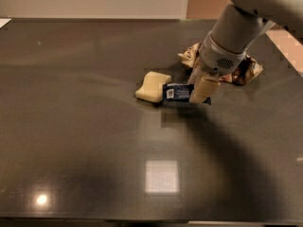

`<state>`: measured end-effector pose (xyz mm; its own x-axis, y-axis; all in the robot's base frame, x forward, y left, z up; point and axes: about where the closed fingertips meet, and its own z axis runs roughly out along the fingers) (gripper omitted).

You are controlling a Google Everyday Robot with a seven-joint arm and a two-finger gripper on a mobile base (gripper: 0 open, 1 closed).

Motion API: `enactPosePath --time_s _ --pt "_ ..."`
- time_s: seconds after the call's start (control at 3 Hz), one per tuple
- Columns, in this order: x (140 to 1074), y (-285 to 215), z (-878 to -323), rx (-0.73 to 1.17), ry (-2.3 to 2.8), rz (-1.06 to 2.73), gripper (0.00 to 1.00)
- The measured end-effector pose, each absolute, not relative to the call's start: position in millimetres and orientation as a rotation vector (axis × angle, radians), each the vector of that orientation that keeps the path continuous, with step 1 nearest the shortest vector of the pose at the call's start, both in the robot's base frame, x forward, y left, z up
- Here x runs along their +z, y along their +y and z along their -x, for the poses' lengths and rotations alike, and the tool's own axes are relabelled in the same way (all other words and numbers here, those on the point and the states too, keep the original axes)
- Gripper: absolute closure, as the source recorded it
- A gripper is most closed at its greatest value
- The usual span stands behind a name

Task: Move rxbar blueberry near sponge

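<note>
Camera view: gripper (200, 88), centre-right of frame, is clamped on the right end of the rxbar blueberry (176, 92). The bar's left end sits just beside the sponge (152, 86) at frame centre. Snack bag (246, 70) lies behind the arm on the dark table (85, 141).

Dim, table (71, 126) glare, tool (197, 91) shadowing rxbar blueberry (175, 92)

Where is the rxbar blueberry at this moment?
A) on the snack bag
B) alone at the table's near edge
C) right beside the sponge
C: the rxbar blueberry sits right beside the sponge, its other end at the gripper, apart from the snack bag.
</note>
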<state>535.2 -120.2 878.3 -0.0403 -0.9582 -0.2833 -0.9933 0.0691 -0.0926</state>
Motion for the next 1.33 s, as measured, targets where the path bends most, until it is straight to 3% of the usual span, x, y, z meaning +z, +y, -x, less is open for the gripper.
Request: enactPosePath --time_s 0.33,1.33 --pt "874.9 -108.0 -540.4 0.213 2.062 1.973 0.85" --pt "873.6 -104.6 -541.3 0.21 2.055 1.975 0.14"
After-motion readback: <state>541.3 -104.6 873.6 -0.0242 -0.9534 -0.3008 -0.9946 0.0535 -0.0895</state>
